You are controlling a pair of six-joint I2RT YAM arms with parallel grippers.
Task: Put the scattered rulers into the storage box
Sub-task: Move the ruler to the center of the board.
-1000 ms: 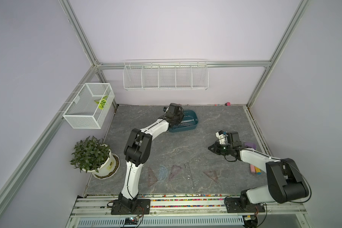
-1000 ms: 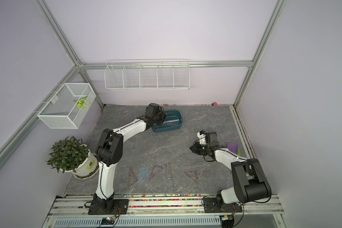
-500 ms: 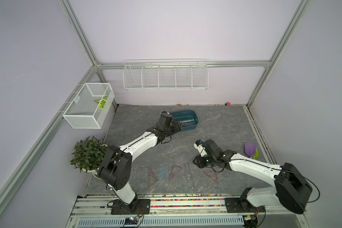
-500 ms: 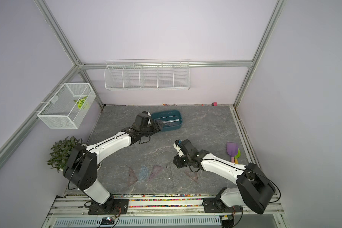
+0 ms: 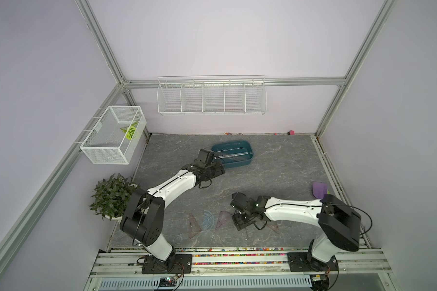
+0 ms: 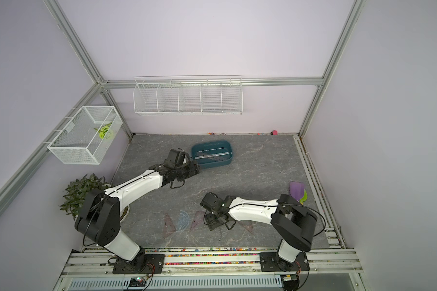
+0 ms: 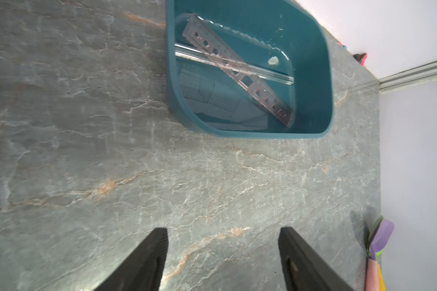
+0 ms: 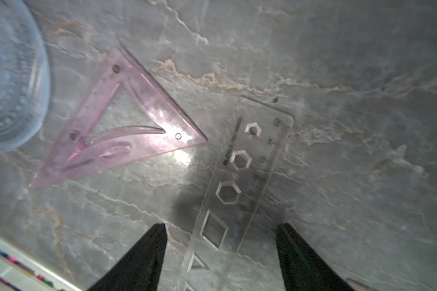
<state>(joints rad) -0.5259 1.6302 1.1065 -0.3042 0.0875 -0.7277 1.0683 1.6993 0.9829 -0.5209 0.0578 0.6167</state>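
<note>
The dark teal storage box (image 5: 237,163) (image 6: 215,163) stands at the back of the table. In the left wrist view the storage box (image 7: 326,75) holds a smoky brown ruler (image 7: 240,73) crossing a clear ruler (image 7: 268,73). My left gripper (image 7: 222,231) (image 5: 218,169) is open over bare table just short of the box. Near the front, my right gripper (image 8: 222,226) (image 5: 240,221) is open, its jaws either side of a clear straight ruler (image 8: 252,173) lying flat. Beside it lie a pinkish triangle (image 8: 126,126) (image 5: 223,219) and a bluish protractor (image 8: 10,75) (image 5: 207,220). Two more triangles (image 5: 194,225) (image 5: 271,226) lie nearby.
A purple scoop (image 5: 318,189) lies at the right edge. A potted plant (image 5: 111,195) stands at the left edge. A white mesh basket (image 5: 114,136) and a wire rack (image 5: 211,98) hang on the walls. Coloured beads (image 5: 237,249) line the front rail.
The left arm has drawn back from the box and its gripper has opened. The right arm has swung from the right side to the front rulers and its gripper has opened.
</note>
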